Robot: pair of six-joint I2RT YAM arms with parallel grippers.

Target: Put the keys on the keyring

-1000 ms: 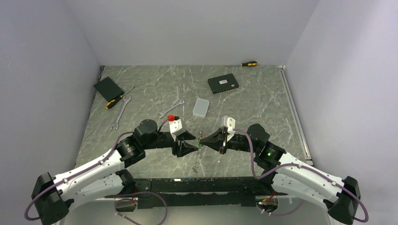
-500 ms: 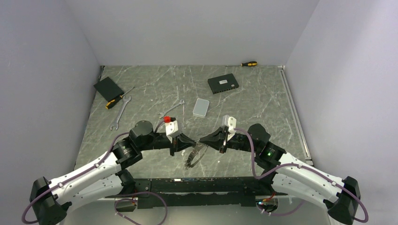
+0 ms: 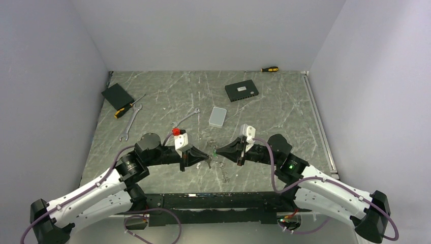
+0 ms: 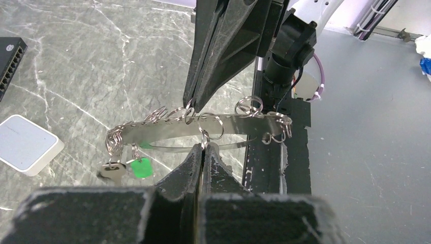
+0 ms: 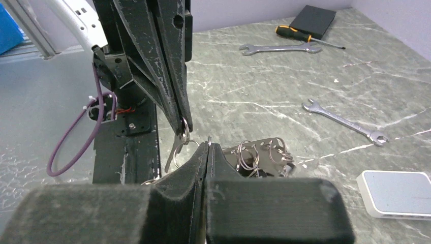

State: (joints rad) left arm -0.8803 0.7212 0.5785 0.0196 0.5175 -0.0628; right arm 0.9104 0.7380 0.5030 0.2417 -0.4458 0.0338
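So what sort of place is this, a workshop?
Probably a robot test cell in a lab rather than a workshop: plain walls box in a marble-patterned table, two robot arms are bolted at its near edge, and a wrench and screwdriver lie scattered like props.

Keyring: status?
Left hand shut on small ring. Right hand shut on keyring, held off table. White box behind, clear of both.

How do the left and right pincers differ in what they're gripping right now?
The left pincer is shut on a small split ring with a key hanging below it; the right pincer is shut on the large keyring at its rim. The left pincer's wrist carries a red cap; the right pincer's does not. Both are closed, tips nearly meeting above the table.
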